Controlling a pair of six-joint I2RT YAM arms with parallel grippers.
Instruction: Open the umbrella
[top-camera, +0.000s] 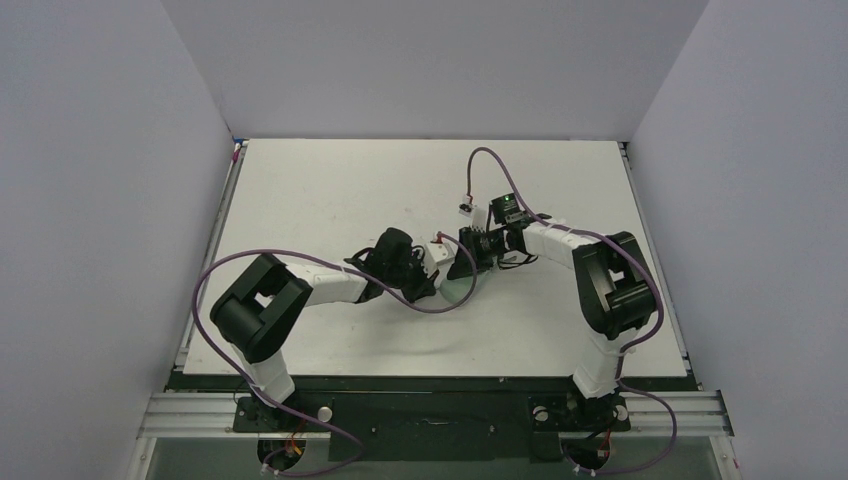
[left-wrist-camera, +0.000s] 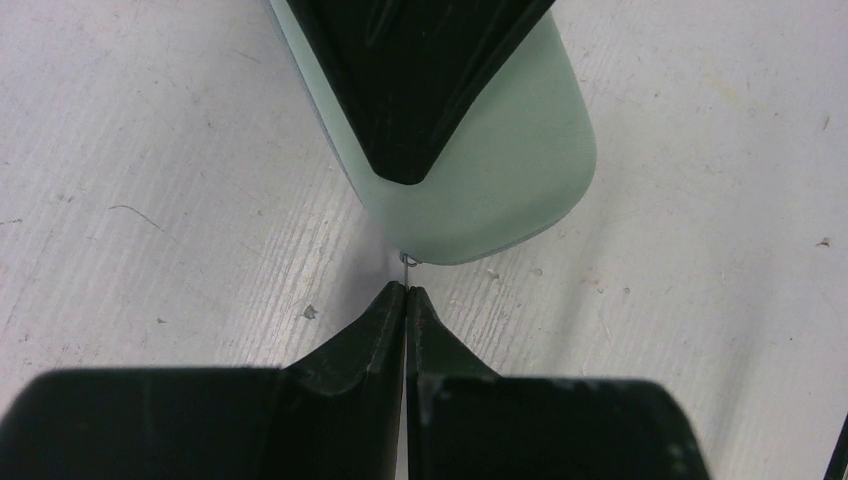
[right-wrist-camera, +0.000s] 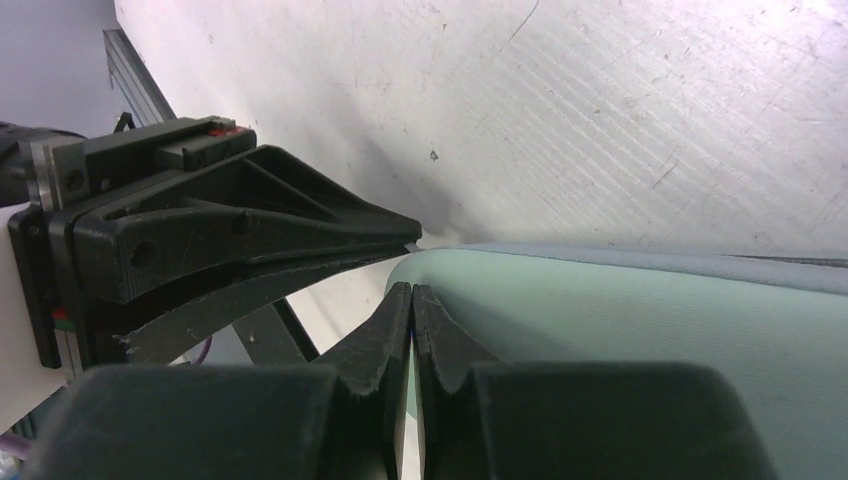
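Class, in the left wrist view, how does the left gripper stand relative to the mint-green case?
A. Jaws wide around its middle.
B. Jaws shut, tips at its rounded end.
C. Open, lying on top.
B: the left gripper is pressed shut, tips by a wire loop at the end of the case.

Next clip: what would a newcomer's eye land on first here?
A pale mint-green case lies in the middle of the table. The left claw, shut, points at its rounded end, where a tiny metal loop sticks out; the right claw, also shut, sits over that same end.
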